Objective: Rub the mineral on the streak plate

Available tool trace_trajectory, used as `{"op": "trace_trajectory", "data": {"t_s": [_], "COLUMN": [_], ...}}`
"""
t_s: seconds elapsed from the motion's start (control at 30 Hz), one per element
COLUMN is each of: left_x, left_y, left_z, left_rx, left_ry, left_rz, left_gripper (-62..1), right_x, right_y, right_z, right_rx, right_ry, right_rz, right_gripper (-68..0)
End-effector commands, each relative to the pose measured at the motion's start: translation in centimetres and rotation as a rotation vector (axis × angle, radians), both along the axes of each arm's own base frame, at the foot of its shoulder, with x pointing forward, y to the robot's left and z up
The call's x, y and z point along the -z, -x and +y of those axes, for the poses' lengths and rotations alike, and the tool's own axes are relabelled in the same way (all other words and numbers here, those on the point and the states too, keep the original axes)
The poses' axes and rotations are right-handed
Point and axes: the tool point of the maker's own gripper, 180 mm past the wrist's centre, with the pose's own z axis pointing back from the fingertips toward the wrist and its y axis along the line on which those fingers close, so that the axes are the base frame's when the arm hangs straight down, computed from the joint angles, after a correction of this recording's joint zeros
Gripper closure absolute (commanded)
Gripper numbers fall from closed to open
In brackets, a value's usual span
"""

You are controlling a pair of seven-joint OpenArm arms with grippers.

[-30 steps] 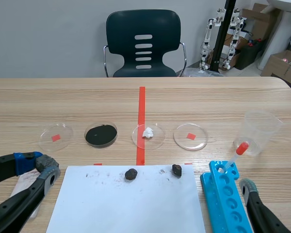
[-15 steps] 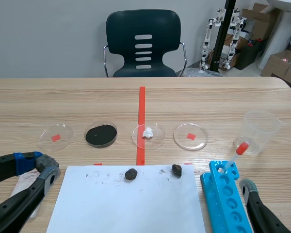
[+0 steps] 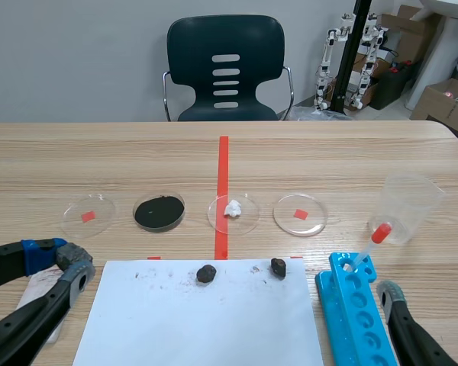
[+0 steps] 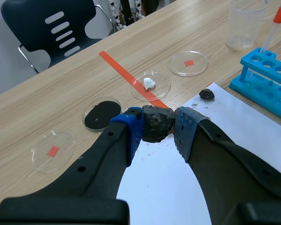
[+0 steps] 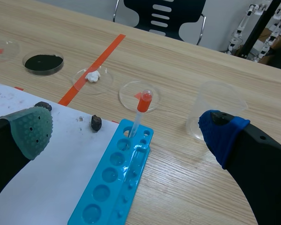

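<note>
While our left gripper (image 3: 61, 258) holds the dark lumpy mineral (image 3: 206, 274), we should keep it pinched squarely.

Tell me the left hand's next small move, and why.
Probably keep the left hand closed on its mineral. The left wrist view shows that dark lump held between the jaws. But the scene view shows two others lying on the white streak plate, well apart from the hand, so those aren't the one gripped.

Blue rack (image 3: 353, 309), near end cropped
</note>
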Motion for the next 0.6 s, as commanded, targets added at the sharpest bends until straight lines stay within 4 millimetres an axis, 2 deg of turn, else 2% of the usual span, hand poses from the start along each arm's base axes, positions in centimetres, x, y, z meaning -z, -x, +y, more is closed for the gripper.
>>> {"op": "trace_trajectory", "data": {"t_s": [0.0, 0.57], "left_x": [-0.93, -1.11], "left_y": [-0.27, -0.51], "left_z": [-0.23, -0.24], "left_rx": [0.003, 0.003], "left_ry": [0.022, 0.022], "left_rz": [-0.033, -0.043], "left_gripper": [-5.5, -5.5], "right_x": [-0.91, -0.91], "right_y": [-0.45, -0.45], "right_z": [-0.05, -0.05], "right_rx": [0.005, 0.005], "right_ry": [-0.008, -0.008], "right_rz": [-0.036, -0.036], "right_gripper": [-67.9, -67.9]}}
